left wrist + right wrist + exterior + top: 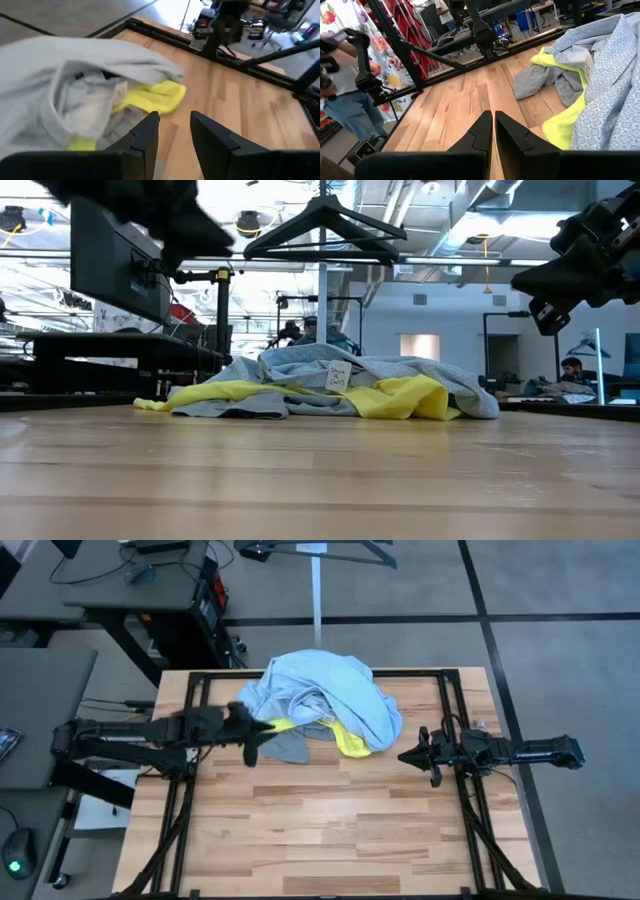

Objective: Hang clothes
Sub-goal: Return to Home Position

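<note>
The clothes lie in one heap on the far middle of the wooden table. A pale light-blue shirt (330, 690) covers the top. A neon-yellow T-shirt (352, 740) and a grey T-shirt (285, 745) stick out from under it on the near side. My left gripper (174, 125) hovers at the heap's left side, above the table, mostly shut with nothing between its fingers. My right gripper (493, 120) is shut and empty. It hangs to the right of the heap, pointing level at it.
A black hanger (325, 225) hangs on a stand beyond the table's far edge. Black frame rails (455, 740) run along the table's left, right and far sides. Bare wood (320, 830) fills the near half. A person (345, 95) stands beyond the table's near side.
</note>
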### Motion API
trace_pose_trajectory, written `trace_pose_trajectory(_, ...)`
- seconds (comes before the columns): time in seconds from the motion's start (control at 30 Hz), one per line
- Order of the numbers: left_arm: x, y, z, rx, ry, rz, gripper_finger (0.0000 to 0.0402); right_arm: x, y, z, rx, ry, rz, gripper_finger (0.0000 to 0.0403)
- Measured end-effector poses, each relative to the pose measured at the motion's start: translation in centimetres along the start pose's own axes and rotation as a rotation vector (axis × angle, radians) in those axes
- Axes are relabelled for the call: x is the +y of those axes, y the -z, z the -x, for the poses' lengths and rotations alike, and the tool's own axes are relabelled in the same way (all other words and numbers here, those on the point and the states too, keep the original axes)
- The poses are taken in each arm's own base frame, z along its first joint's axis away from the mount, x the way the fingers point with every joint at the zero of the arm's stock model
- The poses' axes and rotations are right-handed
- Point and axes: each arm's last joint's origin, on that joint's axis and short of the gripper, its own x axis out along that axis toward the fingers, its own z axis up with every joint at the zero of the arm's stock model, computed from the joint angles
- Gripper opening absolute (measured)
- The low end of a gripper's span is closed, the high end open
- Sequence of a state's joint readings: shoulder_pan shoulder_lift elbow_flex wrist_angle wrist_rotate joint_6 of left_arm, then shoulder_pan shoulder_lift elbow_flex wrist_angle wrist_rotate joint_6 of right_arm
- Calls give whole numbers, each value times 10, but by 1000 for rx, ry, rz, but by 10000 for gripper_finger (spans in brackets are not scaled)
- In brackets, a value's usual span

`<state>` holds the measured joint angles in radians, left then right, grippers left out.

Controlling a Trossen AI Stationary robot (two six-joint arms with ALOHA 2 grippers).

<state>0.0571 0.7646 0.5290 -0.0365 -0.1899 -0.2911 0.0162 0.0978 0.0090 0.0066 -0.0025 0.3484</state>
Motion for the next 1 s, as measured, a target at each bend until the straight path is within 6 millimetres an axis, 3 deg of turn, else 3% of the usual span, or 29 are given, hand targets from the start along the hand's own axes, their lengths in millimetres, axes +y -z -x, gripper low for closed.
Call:
trace_pose_trajectory(0.2, 10, 51, 20, -78, 74, -2, 95, 0, 0, 0, -3, -2, -1, 10)
trace_pose_trajectory(0.57, 31, 100, 42, -158, 141, -48, 95, 0, 0, 0, -4, -4, -1, 10)
trace_pose_trajectory(0.8, 33, 103, 51, -274, 188, -94, 95, 0, 0, 0, -5, -5, 0, 10)
trace_pose_trajectory(1.0, 33, 104, 51, -294, 153, -298, 95, 0, 0, 0, -5, -5, 0, 10)
